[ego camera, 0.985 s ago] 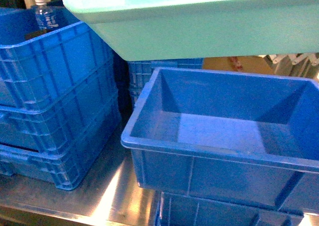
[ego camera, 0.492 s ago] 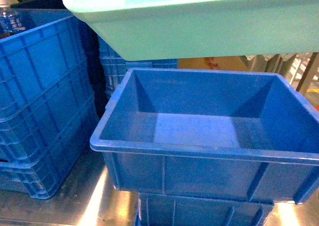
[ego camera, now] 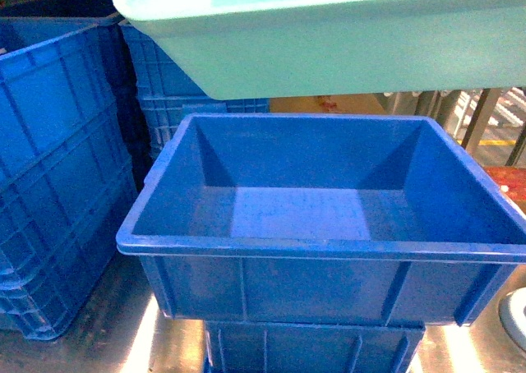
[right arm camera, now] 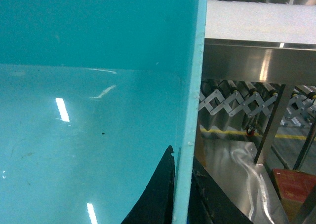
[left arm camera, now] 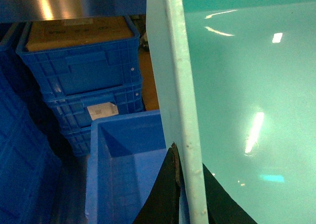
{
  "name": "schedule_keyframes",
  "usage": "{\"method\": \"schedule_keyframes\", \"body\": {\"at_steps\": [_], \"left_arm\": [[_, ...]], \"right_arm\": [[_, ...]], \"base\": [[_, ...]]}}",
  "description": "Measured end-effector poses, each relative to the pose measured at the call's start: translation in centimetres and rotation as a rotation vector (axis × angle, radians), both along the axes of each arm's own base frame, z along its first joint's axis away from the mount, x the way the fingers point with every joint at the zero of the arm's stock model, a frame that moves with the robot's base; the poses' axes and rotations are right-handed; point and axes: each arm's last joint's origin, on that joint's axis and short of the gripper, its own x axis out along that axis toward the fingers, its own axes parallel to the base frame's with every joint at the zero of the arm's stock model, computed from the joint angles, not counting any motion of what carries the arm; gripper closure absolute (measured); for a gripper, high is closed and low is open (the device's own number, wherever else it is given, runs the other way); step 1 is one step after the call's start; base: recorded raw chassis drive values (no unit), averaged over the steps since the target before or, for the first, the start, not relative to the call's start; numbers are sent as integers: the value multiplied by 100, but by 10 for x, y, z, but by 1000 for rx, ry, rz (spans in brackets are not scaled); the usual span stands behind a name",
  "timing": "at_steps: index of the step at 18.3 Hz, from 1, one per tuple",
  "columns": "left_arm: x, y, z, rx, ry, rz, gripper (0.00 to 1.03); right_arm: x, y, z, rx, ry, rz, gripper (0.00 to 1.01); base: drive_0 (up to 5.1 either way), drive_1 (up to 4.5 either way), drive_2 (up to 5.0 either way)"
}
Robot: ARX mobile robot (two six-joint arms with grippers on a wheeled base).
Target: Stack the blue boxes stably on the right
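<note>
Left tool [left arm camera: 185, 184], right tool [right arm camera: 182, 184] clamp turquoise tub [ego camera: 345, 52] rims — tub above open blue crate [ego camera: 329, 250].

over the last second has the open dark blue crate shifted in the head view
Yes. The open dark blue crate has slid left and lower in frame relative to the held turquoise tub, though likely the camera moved, since the left crate stack shifted too.

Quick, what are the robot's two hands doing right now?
Left gripper: shut on the left wall of the turquoise tub.
Right gripper: shut on the tub's right wall.
</note>
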Motion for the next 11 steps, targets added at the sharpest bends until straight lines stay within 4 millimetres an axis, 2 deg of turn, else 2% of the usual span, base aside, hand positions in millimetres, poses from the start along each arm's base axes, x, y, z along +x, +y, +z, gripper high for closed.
{"method": "schedule_keyframes", "body": {"at_steps": [7,11], "left_arm": [[-1,1,1,-1,-5,2,101],[0,1,-1,6,7,4,101]], "right_arm": [[-1,0,2,0,-8,1,95],[1,1,-1,0,7,1,95]], "base": [[-10,410,-431],[-1,64,-66]]}}
